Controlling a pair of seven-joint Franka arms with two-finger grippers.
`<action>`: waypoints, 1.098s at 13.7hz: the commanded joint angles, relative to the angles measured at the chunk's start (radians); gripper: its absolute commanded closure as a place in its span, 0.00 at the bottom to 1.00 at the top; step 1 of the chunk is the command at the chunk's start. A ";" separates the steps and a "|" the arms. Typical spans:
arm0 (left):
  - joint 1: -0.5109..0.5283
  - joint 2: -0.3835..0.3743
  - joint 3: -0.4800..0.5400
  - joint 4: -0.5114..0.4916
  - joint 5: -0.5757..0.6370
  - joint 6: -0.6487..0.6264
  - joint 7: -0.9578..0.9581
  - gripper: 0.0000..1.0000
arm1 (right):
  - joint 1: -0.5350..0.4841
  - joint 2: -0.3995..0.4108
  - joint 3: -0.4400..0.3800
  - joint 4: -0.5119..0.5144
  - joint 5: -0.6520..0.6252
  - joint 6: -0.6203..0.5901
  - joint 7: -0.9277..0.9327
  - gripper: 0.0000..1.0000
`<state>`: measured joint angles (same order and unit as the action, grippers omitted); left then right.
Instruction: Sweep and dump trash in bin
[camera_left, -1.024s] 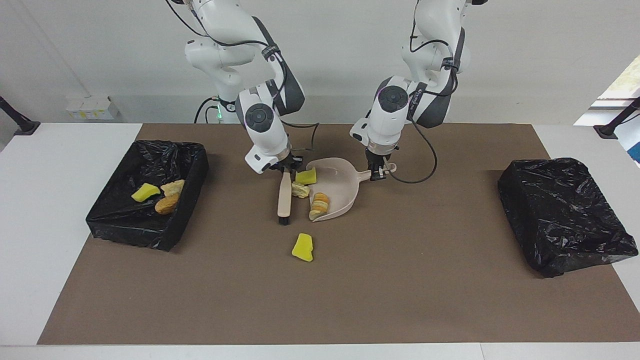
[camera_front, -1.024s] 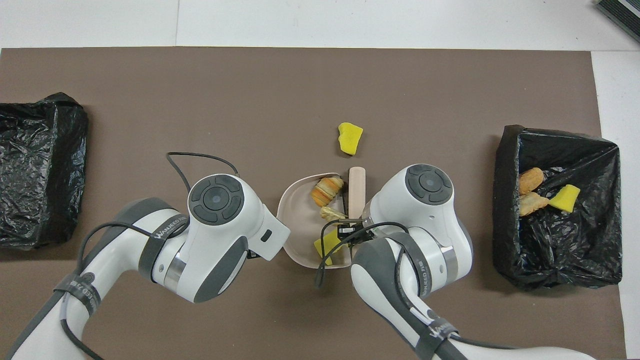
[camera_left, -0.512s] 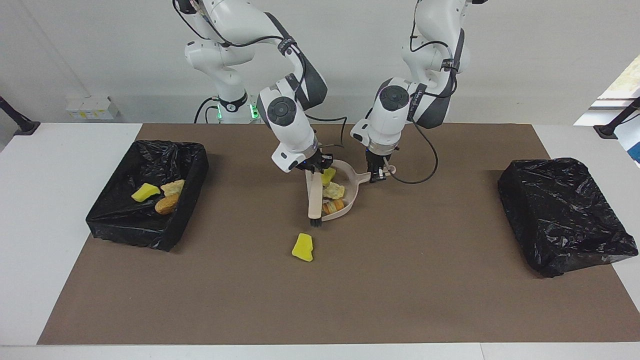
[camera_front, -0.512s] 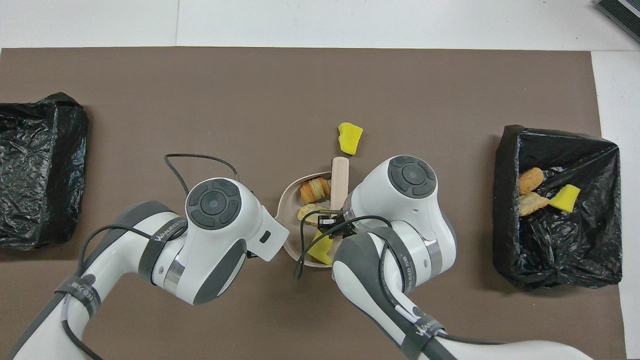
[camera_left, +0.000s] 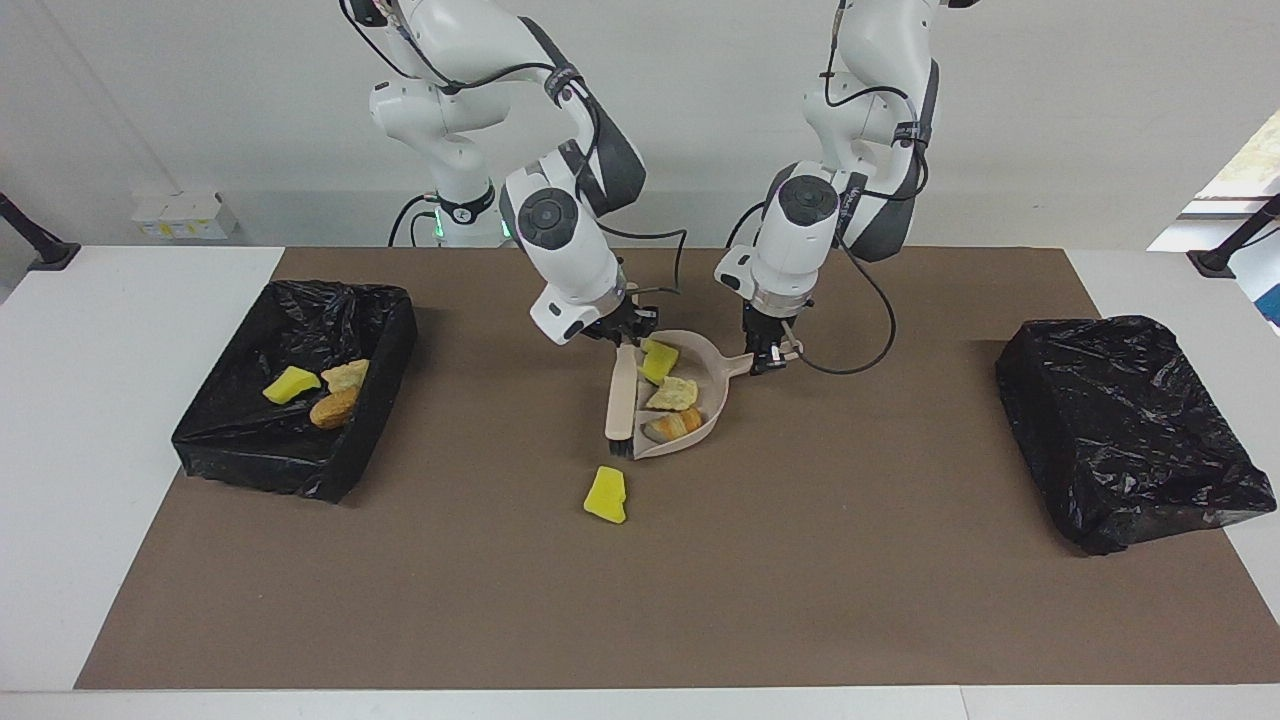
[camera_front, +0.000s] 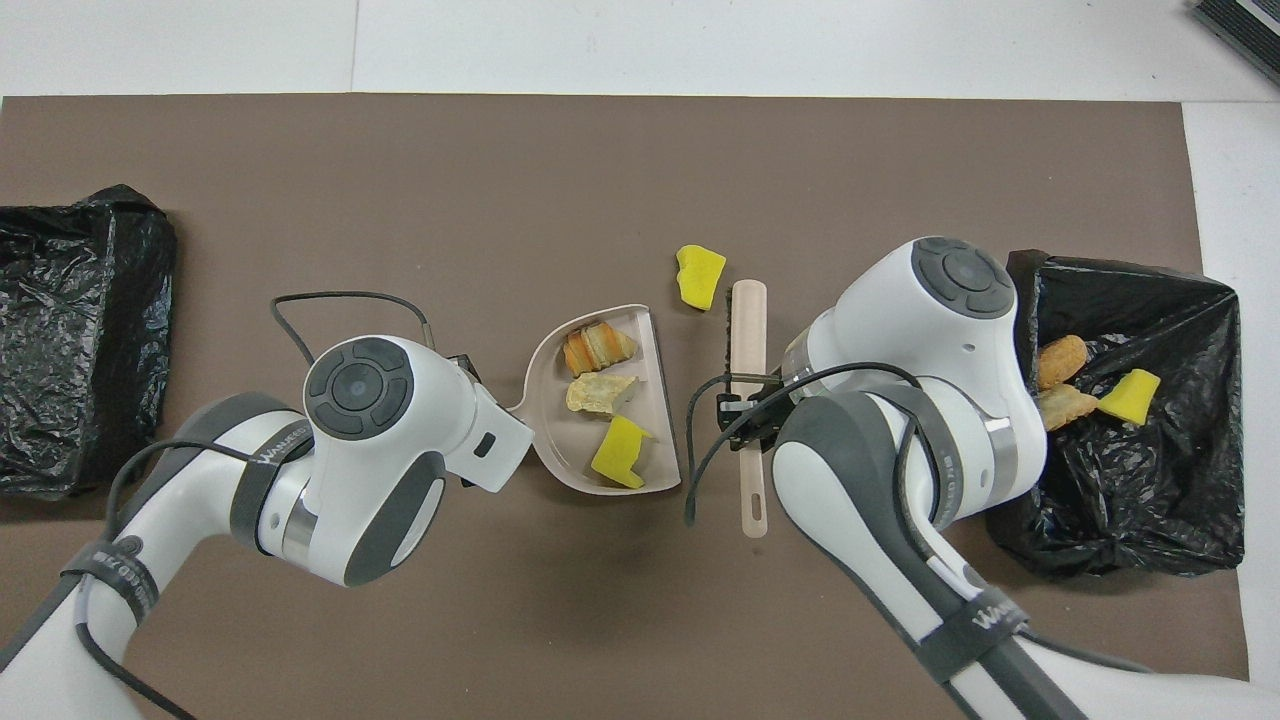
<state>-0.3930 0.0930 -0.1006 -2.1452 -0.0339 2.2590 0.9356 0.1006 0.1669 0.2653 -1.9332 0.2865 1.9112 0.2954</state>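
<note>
I am holding the dustpan (camera_left: 676, 400), three lumps aboard, by its handle in my clamped left gripper (camera_left: 768, 358); my right gripper (camera_left: 622, 337) is pinching the brush (camera_left: 620, 402). One yellow chunk (camera_left: 606, 495) is lying just past the bristles; I'd sweep it next.

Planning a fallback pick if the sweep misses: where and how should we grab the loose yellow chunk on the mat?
Grip the yellow chunk across its narrower width, coming straight down from above. It lies low and flat on the mat, alone, farther from the robots than the dustpan, with no handle or raised edge to take from the side. The brush tip is close, so watch clearance there.
</note>
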 joint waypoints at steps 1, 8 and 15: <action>0.026 0.034 -0.001 0.071 -0.020 -0.028 -0.003 1.00 | -0.028 -0.015 0.008 -0.026 -0.087 0.012 -0.102 1.00; 0.065 0.105 0.005 0.232 -0.021 -0.199 -0.125 1.00 | -0.116 0.055 0.008 0.030 -0.259 0.008 -0.235 1.00; 0.065 0.163 0.007 0.288 -0.011 -0.217 -0.161 1.00 | -0.001 0.282 0.008 0.285 -0.352 -0.017 -0.170 1.00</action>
<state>-0.3316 0.2439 -0.0914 -1.8949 -0.0394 2.0733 0.7872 0.0351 0.3611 0.2665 -1.7744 -0.0146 1.9258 0.0568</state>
